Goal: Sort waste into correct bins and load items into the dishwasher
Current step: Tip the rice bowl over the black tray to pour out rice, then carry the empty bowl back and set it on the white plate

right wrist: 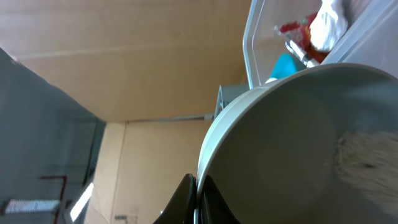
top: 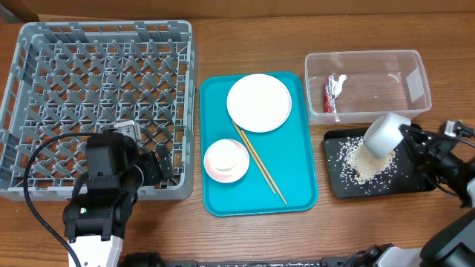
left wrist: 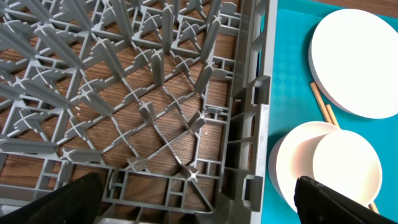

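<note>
My right gripper (top: 410, 138) is shut on the rim of a pale grey bowl (top: 386, 133), which it holds tipped over the black tray (top: 334, 189). Loose rice (top: 364, 165) lies heaped on that tray, and some rice (right wrist: 367, 163) still clings inside the bowl (right wrist: 292, 143). The red-and-silver foil wrapper (top: 333, 93) lies in the clear tub (top: 364, 53). My left gripper (top: 159, 167) hangs open and empty over the near right corner of the grey dish rack (top: 44, 89). A white plate (top: 259, 102), a whitish-pink bowl (top: 215, 172) with a white cup (top: 228, 156) in it, and chopsticks (top: 261, 162) rest on the teal tray (top: 297, 185).
The rack's peg lattice (left wrist: 155, 93) and its right wall (left wrist: 249, 124) fill the left wrist view, with the plate (left wrist: 360, 62) and the cup (left wrist: 345, 165) beyond. Wooden table (top: 245, 237) surrounds everything. A cable loops by the left arm.
</note>
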You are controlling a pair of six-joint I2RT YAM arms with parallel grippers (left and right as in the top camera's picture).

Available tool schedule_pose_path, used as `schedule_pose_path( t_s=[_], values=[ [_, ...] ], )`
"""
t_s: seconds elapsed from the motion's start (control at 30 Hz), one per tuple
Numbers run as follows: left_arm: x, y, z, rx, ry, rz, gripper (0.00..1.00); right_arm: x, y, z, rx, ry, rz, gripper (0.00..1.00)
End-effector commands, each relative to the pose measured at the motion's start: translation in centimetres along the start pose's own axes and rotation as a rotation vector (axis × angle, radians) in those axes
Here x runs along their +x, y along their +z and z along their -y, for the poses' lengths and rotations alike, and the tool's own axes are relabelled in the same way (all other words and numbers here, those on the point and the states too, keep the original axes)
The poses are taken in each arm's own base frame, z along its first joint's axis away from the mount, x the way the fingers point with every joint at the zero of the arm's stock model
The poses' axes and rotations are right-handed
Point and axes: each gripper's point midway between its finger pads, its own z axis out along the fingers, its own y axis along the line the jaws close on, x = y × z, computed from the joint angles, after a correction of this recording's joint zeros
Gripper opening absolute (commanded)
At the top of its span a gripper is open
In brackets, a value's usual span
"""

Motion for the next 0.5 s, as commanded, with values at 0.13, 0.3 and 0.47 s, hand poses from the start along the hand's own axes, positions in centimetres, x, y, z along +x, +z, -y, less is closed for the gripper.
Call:
schedule_pose_path(
  t_s=[0.13, 0.3, 0.47],
  values=[
    [-0.86, -0.48, 0.34, 0.007, 0.000, 0.025, 1.00, -0.67, -1.26, -0.82, -0.050, 0.030, 0.039, 0.04],
    [-0.93, -0.48, 0.35, 0.007, 0.000, 0.028, 1.00, -0.65, -1.23, -0.82, -0.050, 0.029, 0.038, 0.04],
    [-0.93, -0.48, 0.36, 0.008, 0.000, 0.028, 1.00, -0.55, -1.08, -0.83, -0.050, 0.029, 0.032, 0.04]
  ],
)
